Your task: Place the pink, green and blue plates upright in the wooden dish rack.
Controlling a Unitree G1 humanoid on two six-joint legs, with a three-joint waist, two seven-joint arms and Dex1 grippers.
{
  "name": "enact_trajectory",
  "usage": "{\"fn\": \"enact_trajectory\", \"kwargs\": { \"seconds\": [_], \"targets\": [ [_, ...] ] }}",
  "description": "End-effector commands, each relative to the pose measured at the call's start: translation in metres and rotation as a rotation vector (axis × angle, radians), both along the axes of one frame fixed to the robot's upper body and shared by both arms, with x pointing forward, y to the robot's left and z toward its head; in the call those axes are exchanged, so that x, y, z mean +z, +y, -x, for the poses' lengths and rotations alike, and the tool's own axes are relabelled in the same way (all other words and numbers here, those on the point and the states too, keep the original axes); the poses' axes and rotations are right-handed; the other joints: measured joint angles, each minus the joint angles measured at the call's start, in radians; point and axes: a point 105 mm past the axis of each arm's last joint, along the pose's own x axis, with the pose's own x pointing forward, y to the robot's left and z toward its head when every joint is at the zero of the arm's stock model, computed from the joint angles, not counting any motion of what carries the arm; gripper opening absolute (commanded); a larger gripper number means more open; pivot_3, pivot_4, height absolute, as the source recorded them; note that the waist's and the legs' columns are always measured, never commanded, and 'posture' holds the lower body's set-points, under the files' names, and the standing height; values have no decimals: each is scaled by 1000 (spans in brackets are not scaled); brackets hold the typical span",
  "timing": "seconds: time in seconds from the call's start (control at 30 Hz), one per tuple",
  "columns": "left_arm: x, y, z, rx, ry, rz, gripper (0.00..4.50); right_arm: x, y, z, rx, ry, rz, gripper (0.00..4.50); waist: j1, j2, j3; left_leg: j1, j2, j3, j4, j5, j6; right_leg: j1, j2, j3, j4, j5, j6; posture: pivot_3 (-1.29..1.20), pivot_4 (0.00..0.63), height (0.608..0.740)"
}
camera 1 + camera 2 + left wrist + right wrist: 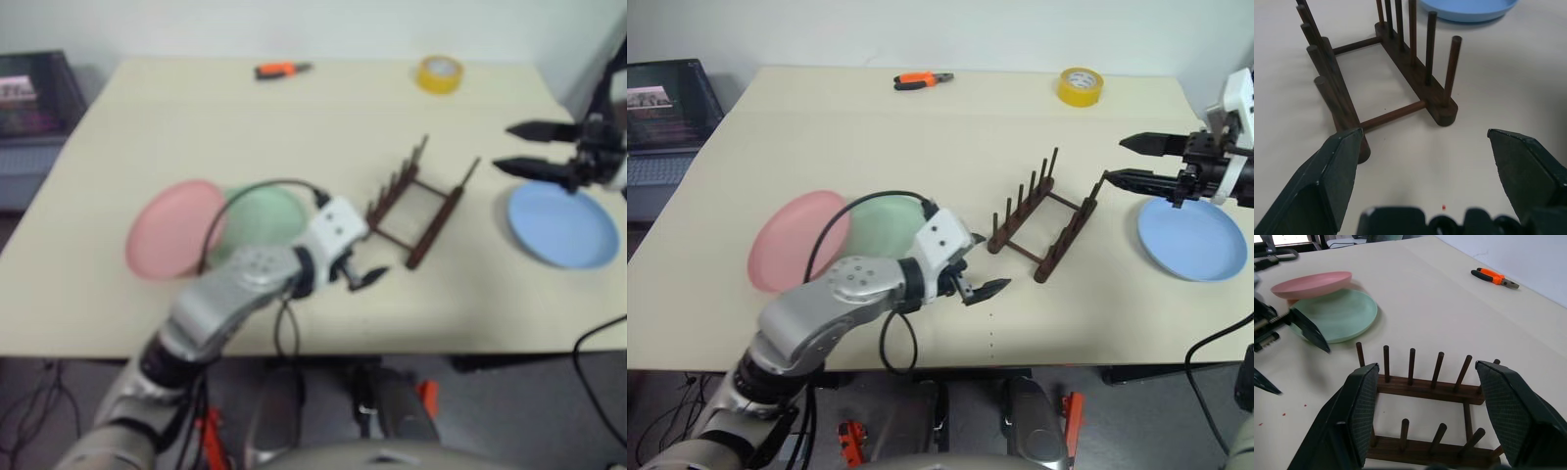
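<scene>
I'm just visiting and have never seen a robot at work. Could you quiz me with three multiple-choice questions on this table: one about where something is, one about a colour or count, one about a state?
1. Where does the blue plate lie relative to the wooden dish rack?
A. On the robot's right of it
B. On the robot's left of it
C. Standing in it

2. How many plates stand in the rack?
A. None
B. One
C. Three

3. How are the fingers of the left gripper?
A. Shut on the green plate
B. Open, holding nothing
C. Shut on a peg

Answers:
1 A, the blue plate lies flat on the table on the right, under the right gripper.
2 A, the pegs are bare; the pink plate and green plate lie overlapping on the rack's left.
3 B, the left wrist view shows only table between them.
</scene>
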Motion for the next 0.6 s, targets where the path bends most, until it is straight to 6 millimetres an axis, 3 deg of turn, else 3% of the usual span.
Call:
{"fn": "enact_trajectory", "kwargs": {
  "seconds": [0.03,0.47,0.6],
  "targets": [
    [0,-16,-5,4,-19,-18,4500,20,-2,11,-4,-58,4,3415,-1,0,0,0,0,0,0,0,0,0,0,0,0,0,0,0,150,740],
    [-28,-55,-12,5,48,-80,4500,20,-8,25,-55,-45,13,3415,-1,0,0,0,-1,2,0,0,0,0,1,2,0,0,0,0,150,740],
    [-46,-65,-19,33,73,-123,4500,21,-10,28,-69,-45,12,3415,0,0,0,1,-1,2,-1,0,0,0,1,3,-1,0,0,0,150,740]
  ]
}}
